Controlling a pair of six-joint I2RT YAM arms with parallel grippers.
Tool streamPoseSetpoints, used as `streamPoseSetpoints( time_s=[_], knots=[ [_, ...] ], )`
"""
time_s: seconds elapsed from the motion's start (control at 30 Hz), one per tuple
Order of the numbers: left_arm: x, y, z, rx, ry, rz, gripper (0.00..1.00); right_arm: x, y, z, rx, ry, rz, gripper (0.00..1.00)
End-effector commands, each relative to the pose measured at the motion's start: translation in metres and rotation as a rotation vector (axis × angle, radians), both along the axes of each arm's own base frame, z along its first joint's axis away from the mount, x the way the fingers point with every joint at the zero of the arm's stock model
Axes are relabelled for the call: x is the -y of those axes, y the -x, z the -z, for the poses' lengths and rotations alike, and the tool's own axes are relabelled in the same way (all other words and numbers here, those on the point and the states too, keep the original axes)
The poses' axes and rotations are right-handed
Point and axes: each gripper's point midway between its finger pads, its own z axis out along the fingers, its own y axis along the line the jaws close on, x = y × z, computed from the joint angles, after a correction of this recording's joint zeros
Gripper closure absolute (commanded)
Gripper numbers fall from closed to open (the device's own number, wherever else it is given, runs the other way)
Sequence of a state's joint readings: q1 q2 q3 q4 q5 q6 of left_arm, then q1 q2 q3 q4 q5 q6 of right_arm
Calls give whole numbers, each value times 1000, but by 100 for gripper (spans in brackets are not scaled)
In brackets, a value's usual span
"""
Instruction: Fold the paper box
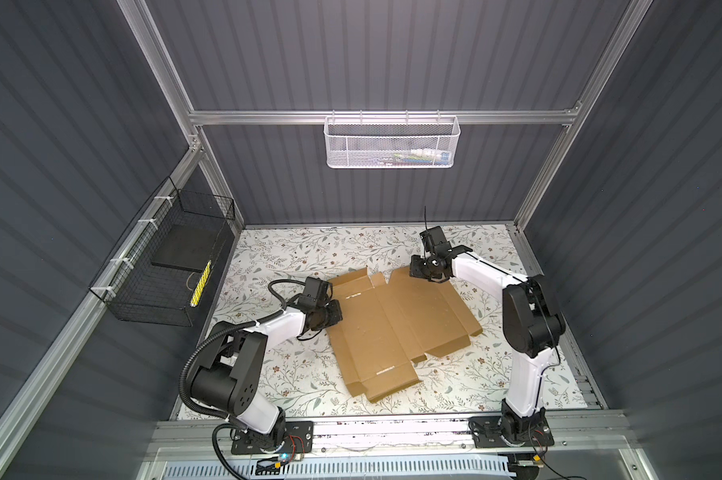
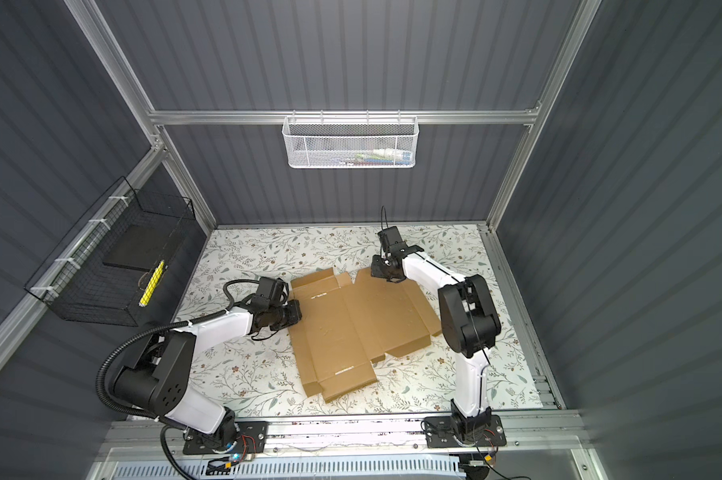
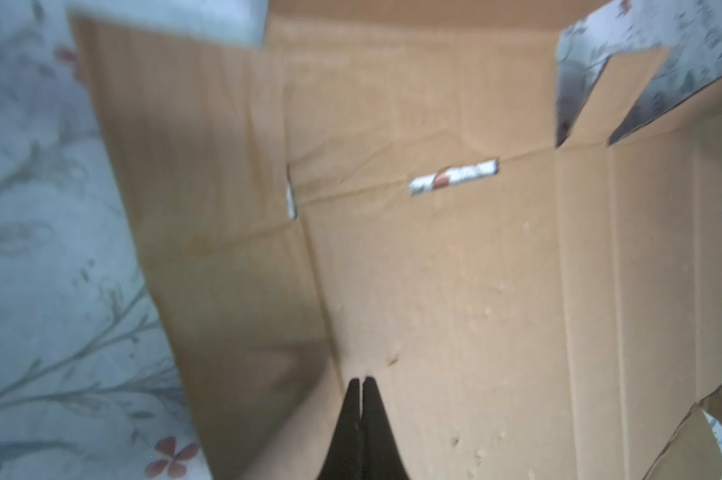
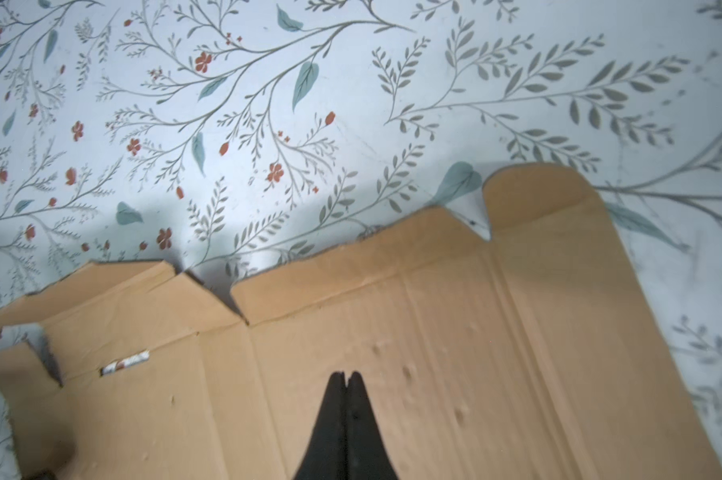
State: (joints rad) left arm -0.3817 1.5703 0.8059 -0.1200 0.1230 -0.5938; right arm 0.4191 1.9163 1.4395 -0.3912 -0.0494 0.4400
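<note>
Dark grey ribbed walls are enclosing a white tabletop (image 1: 292, 257) printed with leaves and small red flowers. The paper box (image 1: 396, 324), a flat die-cut sheet of plain brown corrugated cardboard with flaps, creases and slots, is lying unfolded near the middle of that tabletop, turned slightly askew. No side is standing up yet; a few flaps along its far edge are lifting slightly.

The left gripper (image 3: 362, 381) is hanging over the left part of the sheet, close to a crease, with its black fingers pressed together and gripping nothing. The right gripper (image 4: 345, 376) is hanging over the far right part of the sheet, near its far edge, with its fingers likewise pressed together and empty. Whether either tip is touching the cardboard cannot be told.

Judging from this layout, the folding is only beginning. For a clean first fold:
- One closed tip should be pinning the base panel just beside a crease, not on it.
- The other tip should be lifting the neighbouring panel from under its free edge, so that it is turning as one piece.
- Pressure should be holding the sheet from sliding on the smooth tabletop.
</note>
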Motion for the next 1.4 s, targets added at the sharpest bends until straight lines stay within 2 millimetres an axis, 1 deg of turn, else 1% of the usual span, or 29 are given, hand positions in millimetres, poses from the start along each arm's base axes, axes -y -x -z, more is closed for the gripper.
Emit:
streamPoseSetpoints(
  time_s=[0.0,0.07,0.17,0.27,0.43,0.63,0.73,0.87,1.0,1.13,1.37],
  knots=[
    [3,-22,-16,39,-50,37,100,10,31,-8,4,40,4,96],
    [9,-35,-18,47,-51,51,100,17,57,-6,-12,46,15,95],
    [18,-50,-15,49,-42,68,100,26,92,2,-39,44,45,94],
    [24,-63,-9,41,-42,79,100,35,121,14,-68,41,83,93],
    [23,-78,5,20,-44,65,100,48,136,31,-67,25,144,93],
    [3,-89,15,17,-68,-2,100,49,136,52,-122,2,154,92],
    [-9,-93,20,9,-67,-34,100,50,132,62,-142,-4,161,92],
    [-25,-92,29,-12,-64,-78,100,50,122,74,-176,-15,166,92],
    [-34,-88,34,-19,-58,-108,100,41,114,87,-224,-23,145,92],
    [-43,-82,36,-28,-49,-138,100,30,101,96,-253,-27,137,92],
    [-43,-68,20,-17,-22,-127,100,4,73,104,-272,-57,93,92]
  ],
)
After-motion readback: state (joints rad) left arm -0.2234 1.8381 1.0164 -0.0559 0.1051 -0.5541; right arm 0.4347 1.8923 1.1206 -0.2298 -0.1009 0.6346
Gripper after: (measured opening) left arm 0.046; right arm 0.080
